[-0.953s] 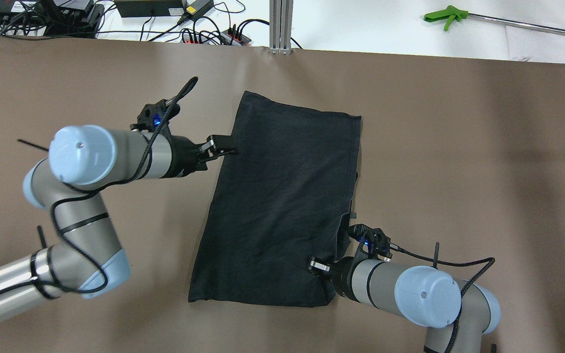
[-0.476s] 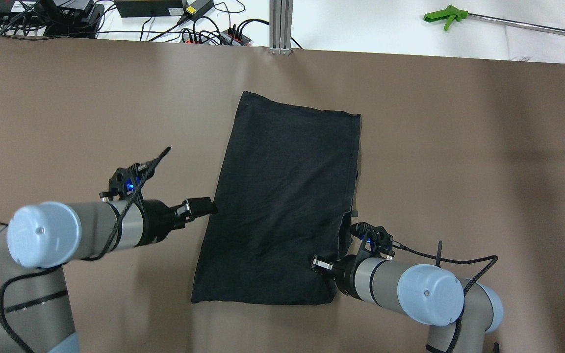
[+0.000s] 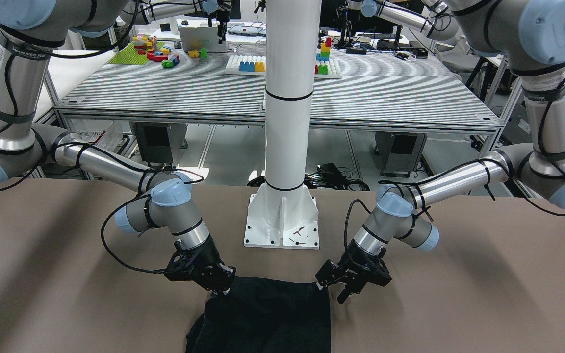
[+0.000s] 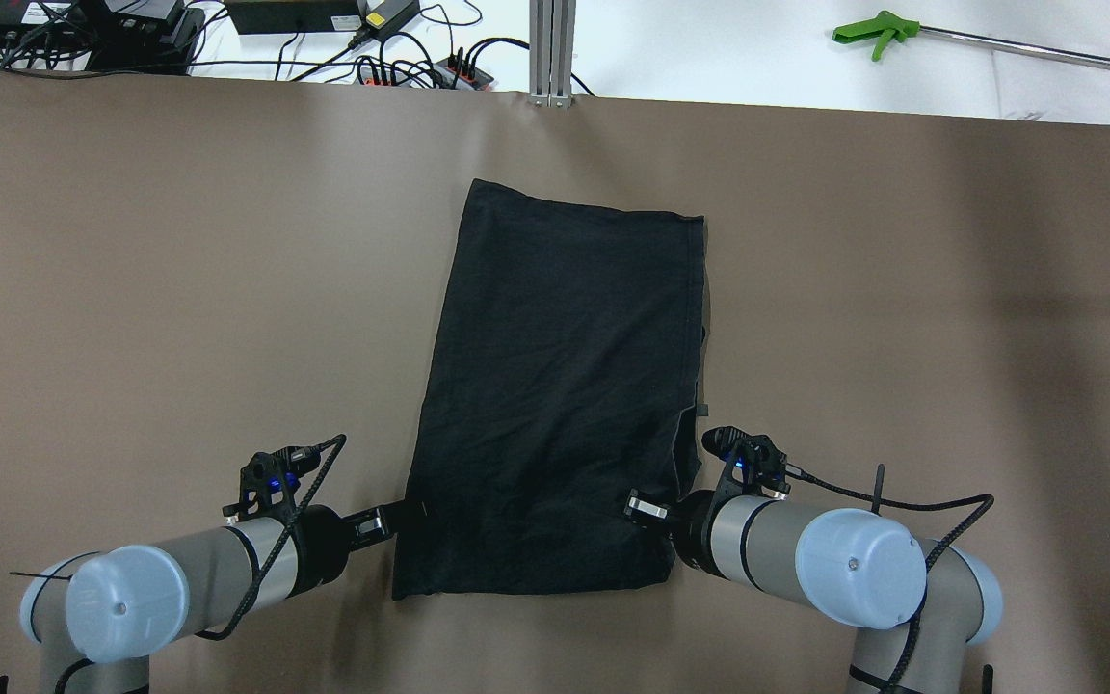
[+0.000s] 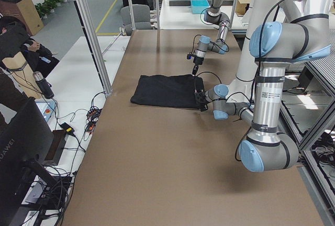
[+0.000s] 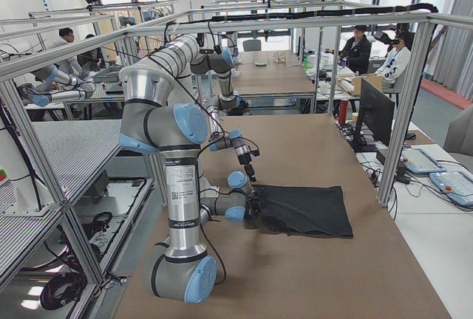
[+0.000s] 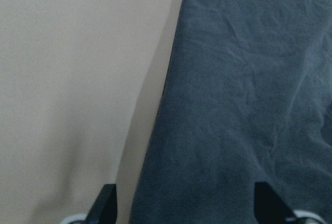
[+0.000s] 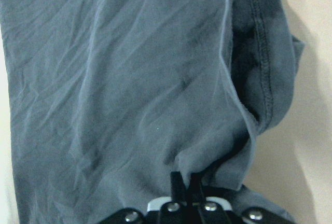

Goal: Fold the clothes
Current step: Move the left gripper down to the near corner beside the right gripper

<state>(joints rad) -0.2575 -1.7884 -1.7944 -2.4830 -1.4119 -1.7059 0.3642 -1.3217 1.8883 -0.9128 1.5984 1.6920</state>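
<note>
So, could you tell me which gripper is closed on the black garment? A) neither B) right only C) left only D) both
B: the right gripper pinches a bunch of the black garment between shut fingers, while the left gripper has its fingers spread wide at the fabric's edge.

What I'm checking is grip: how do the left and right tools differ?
The left tool is open; the right tool is shut on the black garment. The left tool straddles its flat edge; the right tool pinches puckered cloth. Both are at its robot-side end.
</note>
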